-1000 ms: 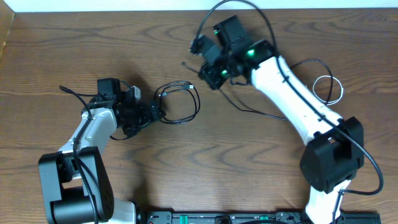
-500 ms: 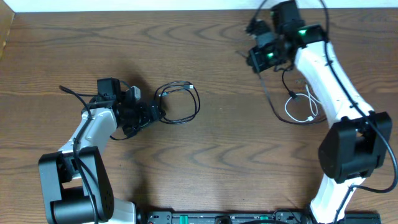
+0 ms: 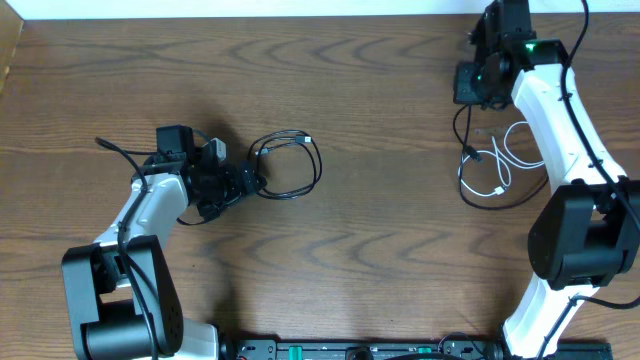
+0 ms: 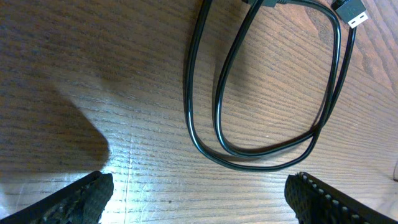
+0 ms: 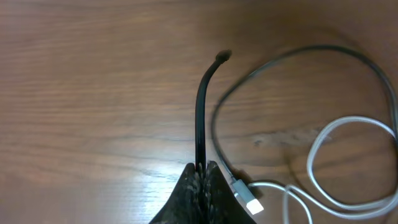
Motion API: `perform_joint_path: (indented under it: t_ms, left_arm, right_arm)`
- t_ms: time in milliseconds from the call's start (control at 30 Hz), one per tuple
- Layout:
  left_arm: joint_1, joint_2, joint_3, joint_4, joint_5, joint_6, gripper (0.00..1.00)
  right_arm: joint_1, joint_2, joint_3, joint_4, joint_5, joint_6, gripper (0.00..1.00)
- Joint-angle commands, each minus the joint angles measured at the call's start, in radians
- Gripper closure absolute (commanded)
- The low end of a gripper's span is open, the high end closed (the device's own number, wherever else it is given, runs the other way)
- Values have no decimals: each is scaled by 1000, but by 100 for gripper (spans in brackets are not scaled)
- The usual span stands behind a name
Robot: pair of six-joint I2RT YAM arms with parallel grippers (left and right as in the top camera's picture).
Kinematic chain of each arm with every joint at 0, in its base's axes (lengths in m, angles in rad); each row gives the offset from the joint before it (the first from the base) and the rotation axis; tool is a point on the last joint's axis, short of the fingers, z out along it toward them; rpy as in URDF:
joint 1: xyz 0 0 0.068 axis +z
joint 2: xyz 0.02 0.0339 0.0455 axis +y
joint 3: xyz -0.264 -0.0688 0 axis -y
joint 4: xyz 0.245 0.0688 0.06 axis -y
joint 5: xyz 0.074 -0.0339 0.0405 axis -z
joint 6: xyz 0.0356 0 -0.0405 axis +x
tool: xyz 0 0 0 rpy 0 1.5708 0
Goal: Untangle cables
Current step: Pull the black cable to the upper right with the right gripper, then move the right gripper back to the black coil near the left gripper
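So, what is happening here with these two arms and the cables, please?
Two robot arms are working on cables on a wooden table. The right hand is shut on a thin black cable near its end, at the far right side. Under it a white cable lies on the wood, with a dark loop curving beside it. The left hand is open and holds nothing; it is low over the table, just beside a coiled black cable that lies flat.

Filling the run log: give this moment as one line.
left fingers: open, at coiled black cable | right fingers: shut on thin black cord | white cable: lying loose beside it
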State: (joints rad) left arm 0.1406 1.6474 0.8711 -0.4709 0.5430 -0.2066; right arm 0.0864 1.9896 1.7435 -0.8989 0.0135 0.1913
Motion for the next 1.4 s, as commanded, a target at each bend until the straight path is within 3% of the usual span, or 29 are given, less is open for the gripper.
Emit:
perform_joint_path:
  t_ms: [0,200,267,333,467,567,667,733,1200,1233,1367]
  left_arm:
    - [4,6,-4,-5,-14,2,7]
    - [4,6,-4,-6,-14,2,7]
    - [4,6,-4,-6,-14,2,7]
    - [4,6,-4,-6,-14,2,7]
    - [4,6,-4,-6,-14,2,7]
    - [4,6,-4,-6,-14,2,7]
    - [4,6,-4,-6,-14,2,7]
    - [4,6,-4,-5,-14,2,7]
    - [4,6,-4,-6,-14,2,7]
    - [4,6,-4,-6,-14,2,7]
    - [4,6,-4,-6,-14,2,7]
  right_arm:
    - [-1,16,-65,35,239,172,99]
    - [0,16,-173,138,266,209,96]
    - [-1,16,-203,170,266,209,83]
    - [-1,17,-232,201,265,208,78]
    - [-1,17,-269,249,265,209,47]
    - [0,18,-275,256,265,209,33]
    - [0,18,-275,261,265,209,8]
    - [0,18,-275,270,264,209,1]
    - [11,19,-275,312,-119,203,1]
    - [15,19,-275,312,-136,204,4]
    - [48,19,-275,312,-171,203,41]
